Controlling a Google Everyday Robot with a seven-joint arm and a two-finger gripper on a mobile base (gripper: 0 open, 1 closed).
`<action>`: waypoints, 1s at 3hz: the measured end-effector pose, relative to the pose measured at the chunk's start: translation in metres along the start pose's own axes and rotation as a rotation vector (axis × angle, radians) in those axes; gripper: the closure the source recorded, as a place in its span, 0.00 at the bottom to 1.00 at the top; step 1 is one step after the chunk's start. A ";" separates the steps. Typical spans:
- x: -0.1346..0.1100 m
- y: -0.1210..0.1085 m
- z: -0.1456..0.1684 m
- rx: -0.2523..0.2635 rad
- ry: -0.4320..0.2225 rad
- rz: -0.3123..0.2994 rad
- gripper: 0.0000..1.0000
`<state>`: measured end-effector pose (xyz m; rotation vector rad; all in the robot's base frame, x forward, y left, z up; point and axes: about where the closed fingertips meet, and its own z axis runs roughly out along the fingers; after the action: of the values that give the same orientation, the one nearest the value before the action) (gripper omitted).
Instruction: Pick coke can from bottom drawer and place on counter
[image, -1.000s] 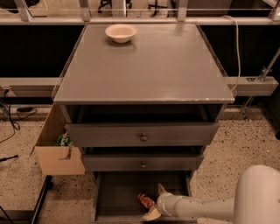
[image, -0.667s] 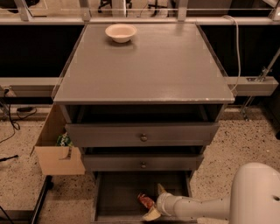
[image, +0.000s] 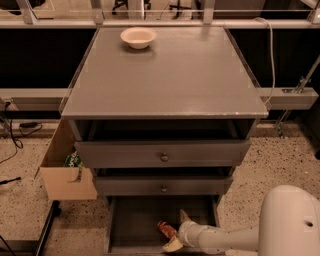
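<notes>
The coke can (image: 165, 229), small and red, lies on its side in the open bottom drawer (image: 131, 225), right of the middle. My gripper (image: 175, 231) reaches into the drawer from the right on a white arm. It is open, with one finger behind the can and one in front of it, so the can lies between them. The counter (image: 165, 75) is the flat grey top of the cabinet.
A cream bowl (image: 138, 37) stands at the back left of the counter. Two knobbed drawers (image: 163, 156) above stand slightly pulled out. A cardboard box (image: 65, 170) stands left of the cabinet. My white arm body (image: 292, 225) fills the lower right.
The white arm body at the lower right has shifted slightly left. The gripper and the can stay where they were in the drawer.
</notes>
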<state>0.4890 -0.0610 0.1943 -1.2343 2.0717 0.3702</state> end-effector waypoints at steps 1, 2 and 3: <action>-0.001 -0.004 0.006 0.020 -0.009 -0.007 0.00; 0.001 -0.006 0.009 0.029 -0.004 -0.012 0.00; 0.007 -0.010 0.016 0.036 0.013 -0.010 0.17</action>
<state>0.5021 -0.0615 0.1785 -1.2285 2.0735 0.3201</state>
